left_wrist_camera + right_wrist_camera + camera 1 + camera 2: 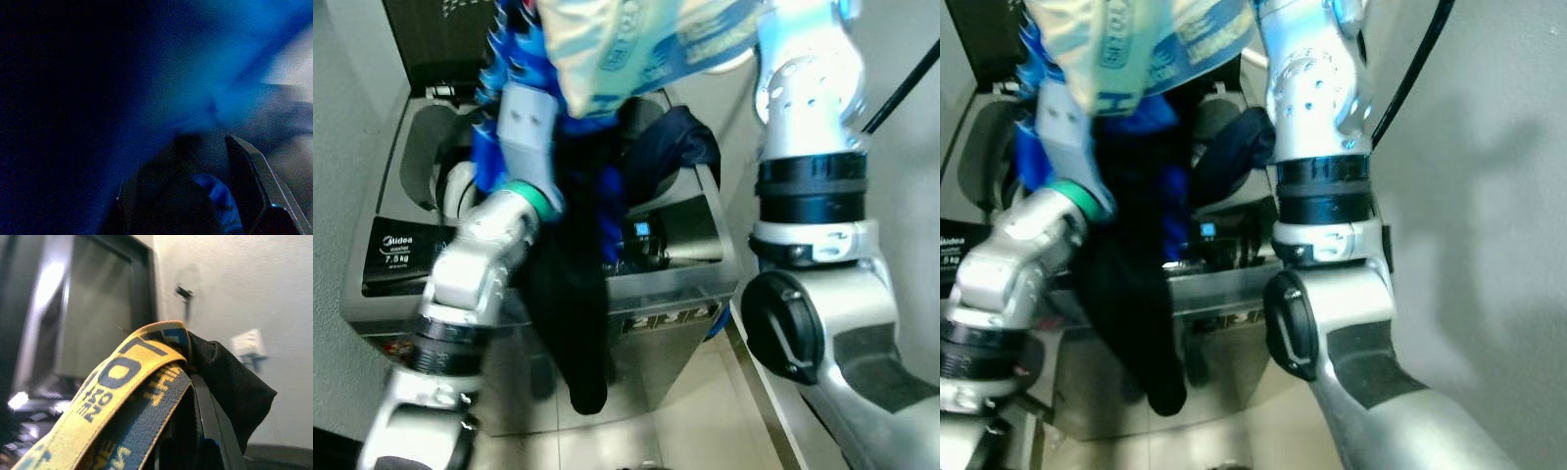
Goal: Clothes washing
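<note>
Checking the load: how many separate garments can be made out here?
4: yellow cloth on top, blue one beneath, black one hanging over the washer front, navy one on its rim. More may be hidden.

head views bright but blurred; left wrist view dark, smeared.

Blue, black and yellow-printed clothes (578,196) hang bunched above the open top-loading washing machine (685,284).

Silver arms w/ black joint rings, green band on left wrist (530,196), black fingers (249,171).
</note>
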`<state>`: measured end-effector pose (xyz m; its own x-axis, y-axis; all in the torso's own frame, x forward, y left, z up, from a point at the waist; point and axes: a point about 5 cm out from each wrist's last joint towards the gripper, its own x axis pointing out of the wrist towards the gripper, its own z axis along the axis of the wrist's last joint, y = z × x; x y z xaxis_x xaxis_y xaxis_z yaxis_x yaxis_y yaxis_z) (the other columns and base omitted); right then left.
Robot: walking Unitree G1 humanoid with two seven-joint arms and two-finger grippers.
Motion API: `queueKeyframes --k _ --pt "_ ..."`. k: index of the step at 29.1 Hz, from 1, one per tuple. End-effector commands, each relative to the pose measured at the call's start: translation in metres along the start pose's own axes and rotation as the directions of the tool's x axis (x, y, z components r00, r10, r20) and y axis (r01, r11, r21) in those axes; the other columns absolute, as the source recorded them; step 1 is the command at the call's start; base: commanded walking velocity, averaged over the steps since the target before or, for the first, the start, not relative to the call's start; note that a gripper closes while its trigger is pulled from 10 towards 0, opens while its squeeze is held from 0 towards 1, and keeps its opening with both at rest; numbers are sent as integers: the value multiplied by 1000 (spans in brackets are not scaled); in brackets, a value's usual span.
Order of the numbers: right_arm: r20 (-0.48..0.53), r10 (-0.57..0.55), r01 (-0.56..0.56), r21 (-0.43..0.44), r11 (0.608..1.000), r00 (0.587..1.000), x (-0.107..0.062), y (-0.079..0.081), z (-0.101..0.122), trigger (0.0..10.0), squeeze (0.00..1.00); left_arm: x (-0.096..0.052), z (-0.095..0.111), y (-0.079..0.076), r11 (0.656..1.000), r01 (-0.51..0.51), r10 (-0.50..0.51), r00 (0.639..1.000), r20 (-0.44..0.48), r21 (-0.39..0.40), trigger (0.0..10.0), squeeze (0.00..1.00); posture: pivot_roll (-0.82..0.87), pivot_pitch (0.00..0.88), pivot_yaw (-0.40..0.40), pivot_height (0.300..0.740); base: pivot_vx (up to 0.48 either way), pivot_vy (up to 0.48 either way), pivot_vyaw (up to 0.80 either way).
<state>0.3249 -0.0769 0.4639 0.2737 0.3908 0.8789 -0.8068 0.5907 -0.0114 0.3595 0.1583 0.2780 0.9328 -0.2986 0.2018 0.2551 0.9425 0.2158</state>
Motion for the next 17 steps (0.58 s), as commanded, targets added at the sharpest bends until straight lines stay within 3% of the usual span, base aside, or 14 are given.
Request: queueKeyframes --k 1,3,4,5,8,9,11,12,13,14,15,16,17 --pt "2 -51 51 -50 997 999 -7 -12 2 10000 0 0 12 15 998 -52 50 997 63 41 10000 0 34 30 -3 740 0 0 0" --pt "-67 -186 164 -252 954 980 -22 -37 -10 10000 0 -5 36 48 987 -85 67 989 128 139 10000 0 44 41 0 740 0 0 0" --pt "-67 -186 164 -252 954 980 -22 -37 -10 10000 0 -5 36 48 987 -85 67 989 128 139 10000 0 44 41 0 740 0 0 0" --pt "-97 -282 224 -394 892 954 -32 -49 -20 10000 0 -5 43 62 978 -97 72 988 138 183 10000 0 44 41 0 740 0 0 0" --pt "-97 -282 224 -394 892 954 -32 -49 -20 10000 0 -5 43 62 978 -97 72 988 138 183 10000 0 44 41 0 740 0 0 0" --pt "-135 -327 216 -514 830 935 -40 -52 -33 10000 0 -2 51 81 966 -140 111 984 139 220 10000 0 60 47 1 740 0 0 0" --pt "-135 -327 216 -514 830 935 -40 -52 -33 10000 0 -2 51 81 966 -140 111 984 139 220 10000 0 60 47 1 740 0 0 0" --pt "-202 -318 148 -581 800 926 -49 -45 -55 10000 0 1 48 78 969 -18 -2 997 82 247 10000 0 66 54 3 740 0 0 0" --pt "-202 -318 148 -581 800 926 -49 -45 -55 10000 0 1 48 78 969 -18 -2 997 82 247 10000 0 66 54 3 740 0 0 0" --pt "-292 -270 46 -597 801 918 -59 -31 -81 10000 0 -2 33 49 961 192 -200 980 21 197 10000 0 62 71 2 740 0 0 0" --pt "-407 -172 -80 -534 842 897 -72 -7 -111 10000 0 -23 15 -14 857 514 -515 857 16 49 10000 0 64 81 -5 740 0 0 0" --pt "-434 -139 -108 -497 861 890 -76 0 -118 10000 0 -35 13 -36 802 597 -596 802 47 -9 10000 0 64 81 -5 740 0 0 0" --pt "-434 -139 -108 -497 861 890 -76 0 -118 10000 0 -35 13 -36 802 597 -596 802 47 -9 10000 0 64 81 -5 740 0 0 0"
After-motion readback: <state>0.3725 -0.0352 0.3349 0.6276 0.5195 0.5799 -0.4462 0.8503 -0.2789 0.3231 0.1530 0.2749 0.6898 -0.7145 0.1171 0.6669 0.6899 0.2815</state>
